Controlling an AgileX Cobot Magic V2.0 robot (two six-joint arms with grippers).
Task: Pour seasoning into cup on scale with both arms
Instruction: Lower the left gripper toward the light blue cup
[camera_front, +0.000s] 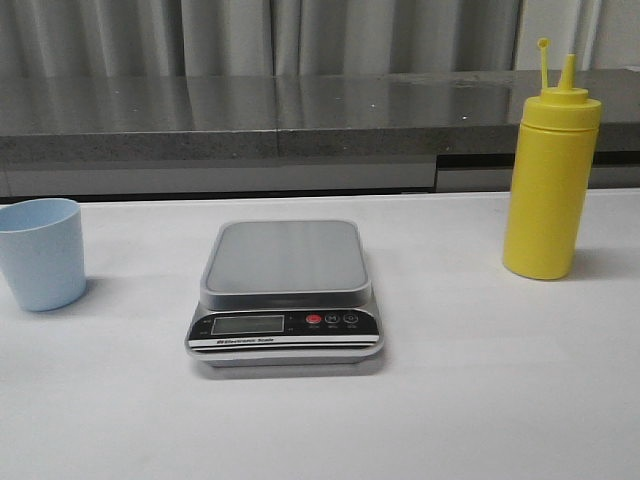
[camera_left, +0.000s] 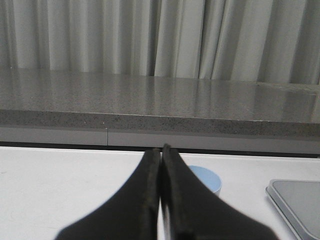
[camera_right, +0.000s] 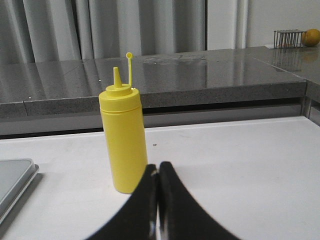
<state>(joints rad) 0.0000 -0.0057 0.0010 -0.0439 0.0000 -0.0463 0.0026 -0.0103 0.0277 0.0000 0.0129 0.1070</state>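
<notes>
Cup (camera_front: 42, 254): pale blue tumbler at the far left of the tabletop (camera_front: 480, 400), upright, mouth up, long axis vertical; well apart from the scale and not on it.
Left hand (camera_left: 161, 150): fingers pressed together, pinching nothing; the cup's rim shows just past the tips in the left wrist view (camera_left: 205, 177).
Scale (camera_front: 285, 290): centre of the tabletop, platform bare, black panel and display facing the robot; whether the display is lit is hard to say at this sharpness.
Seasoning (camera_front: 550, 180): yellow squeeze bottle at the right, standing upright, long axis vertical, nozzle pointing straight up, cap stalk rising beside it on the bottle's left as seen from the front.
Right hand (camera_right: 158, 167): fingers pressed together, empty; the bottle's base sits just beyond the tips in the right wrist view (camera_right: 124, 145).
Progress: nothing lifted, no pour begun; the step in hand looks to be reaching for cup and bottle.
Doing it well, left: spread the fingers before closing in, take the cup by its wall below the rim, set it level at the middle of the platform.
Doing it well, right: spread wide, grip the bottle mid-body so it stays vertical on lifting, and squeeze lightly, since a soft wall would likely give.
</notes>
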